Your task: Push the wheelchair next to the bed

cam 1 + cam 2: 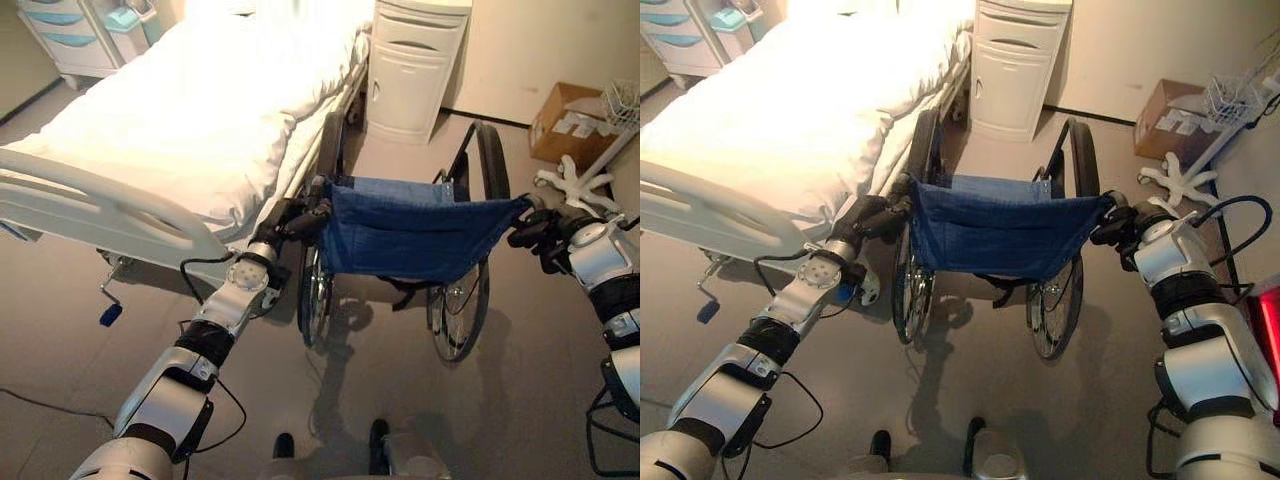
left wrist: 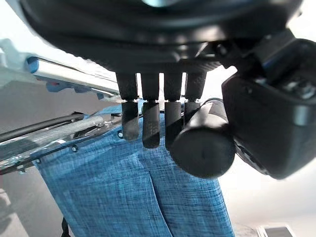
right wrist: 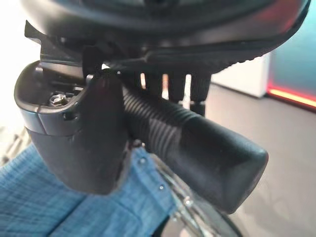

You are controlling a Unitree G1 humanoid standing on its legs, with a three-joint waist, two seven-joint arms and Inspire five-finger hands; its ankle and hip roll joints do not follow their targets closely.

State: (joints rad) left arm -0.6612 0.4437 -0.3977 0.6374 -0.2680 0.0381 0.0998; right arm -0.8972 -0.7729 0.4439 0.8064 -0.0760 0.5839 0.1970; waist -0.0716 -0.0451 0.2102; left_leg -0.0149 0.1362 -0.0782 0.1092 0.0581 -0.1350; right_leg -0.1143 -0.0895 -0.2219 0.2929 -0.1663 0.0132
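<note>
Both the left hand [image 1: 303, 219] and the right hand [image 1: 1118, 226] curl around the push handles of the wheelchair [image 1: 405, 240], which stands just beside the bed [image 1: 190, 110], so it can be steered alongside.

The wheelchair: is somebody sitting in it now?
No. In the left eye view the wheelchair has nobody in it; its blue fabric back hangs between the left hand and right hand.

wheelchair [image 1: 420, 235] right of bed [image 1: 190, 110]
</note>
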